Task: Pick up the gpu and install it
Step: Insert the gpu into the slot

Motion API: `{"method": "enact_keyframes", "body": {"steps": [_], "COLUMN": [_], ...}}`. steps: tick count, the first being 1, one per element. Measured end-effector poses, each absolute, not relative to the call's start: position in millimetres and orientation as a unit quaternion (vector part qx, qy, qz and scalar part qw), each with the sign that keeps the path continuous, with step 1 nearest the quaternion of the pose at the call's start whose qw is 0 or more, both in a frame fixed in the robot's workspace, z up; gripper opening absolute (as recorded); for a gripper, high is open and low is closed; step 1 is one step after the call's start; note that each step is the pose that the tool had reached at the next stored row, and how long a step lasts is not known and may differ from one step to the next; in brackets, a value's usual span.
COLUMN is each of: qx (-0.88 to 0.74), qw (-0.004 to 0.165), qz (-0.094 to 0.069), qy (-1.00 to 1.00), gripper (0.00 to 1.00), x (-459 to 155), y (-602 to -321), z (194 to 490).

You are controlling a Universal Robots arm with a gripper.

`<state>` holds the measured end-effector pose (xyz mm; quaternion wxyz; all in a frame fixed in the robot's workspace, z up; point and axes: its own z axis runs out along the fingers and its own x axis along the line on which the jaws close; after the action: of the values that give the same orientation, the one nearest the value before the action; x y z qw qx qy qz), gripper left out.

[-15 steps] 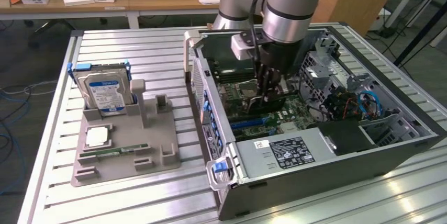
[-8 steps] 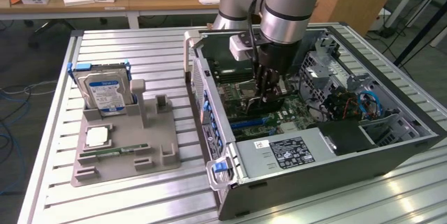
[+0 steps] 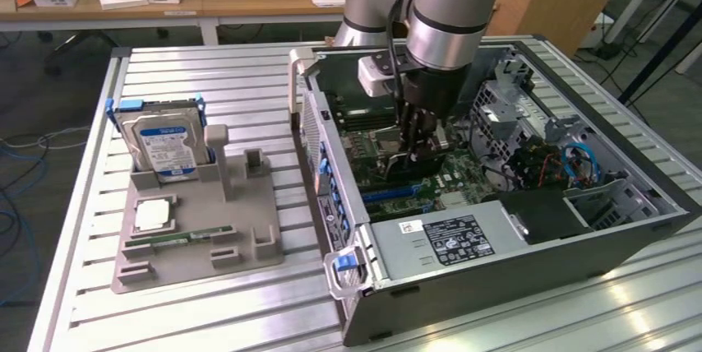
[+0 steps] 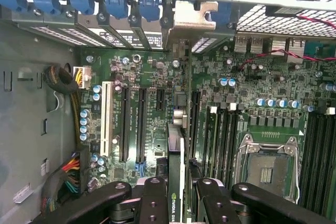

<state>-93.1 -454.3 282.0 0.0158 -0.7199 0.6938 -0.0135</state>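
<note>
We see one gripper (image 3: 422, 146) clamped on one gpu (image 4: 176, 161), held edge-on over the motherboard (image 4: 152, 129) inside one computer case (image 3: 505, 261). In the exterior view, at nine o'clock from the case, one hard drive (image 3: 164, 142) stands in one grey tray (image 3: 219, 204).

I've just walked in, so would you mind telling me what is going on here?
The robot arm reaches down into the open dark computer case. Its pincer is closed on the thin dark graphics card, held edge-on over the green motherboard's long slots, its pale metal bracket by the case's rear openings. Whether it is seated I cannot tell. A silver hard drive stands in the grey tray beside the case.
</note>
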Motion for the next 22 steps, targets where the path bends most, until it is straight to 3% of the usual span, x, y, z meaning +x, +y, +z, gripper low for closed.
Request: {"method": "enact_keyframes", "body": {"steps": [22], "qx": [-0.721], "qw": [0.017], "qz": [-0.013], "qy": [0.693], "gripper": [0.26], "x": [-93.2], "y": [-454.3], "z": [275.5]}}
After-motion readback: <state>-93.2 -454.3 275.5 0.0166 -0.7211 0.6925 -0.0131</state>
